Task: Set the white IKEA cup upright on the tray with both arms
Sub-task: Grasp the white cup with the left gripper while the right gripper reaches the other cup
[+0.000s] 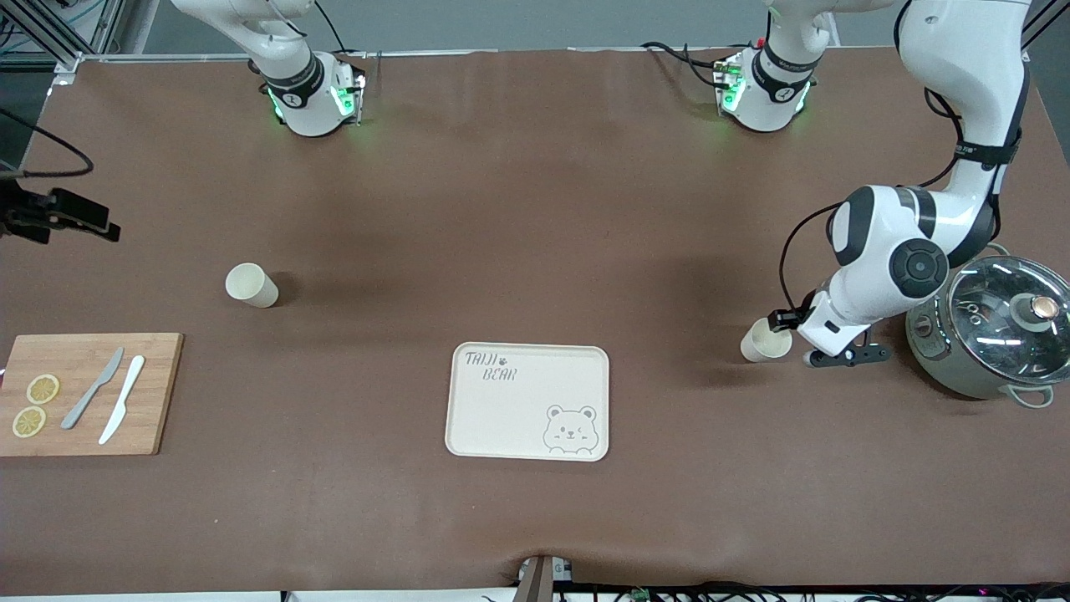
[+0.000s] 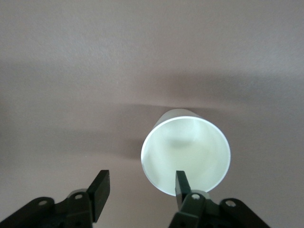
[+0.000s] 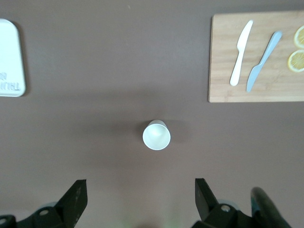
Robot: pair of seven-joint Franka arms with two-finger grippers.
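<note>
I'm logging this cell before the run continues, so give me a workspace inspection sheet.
Surface: brown table, bare between items.
Job's things: tray with nothing on it; one white cup standing upright toward the left arm's end; second cup toward the right arm's end.
Clutter: cutting board with two knives and lemon slices; lidded pot.
Grippers: left gripper open, one finger inside the cup's mouth; right gripper open, high over the second cup.
Cables: black cable along the left arm.
Surroundings: metal frame and grey floor past the far edge.
</note>
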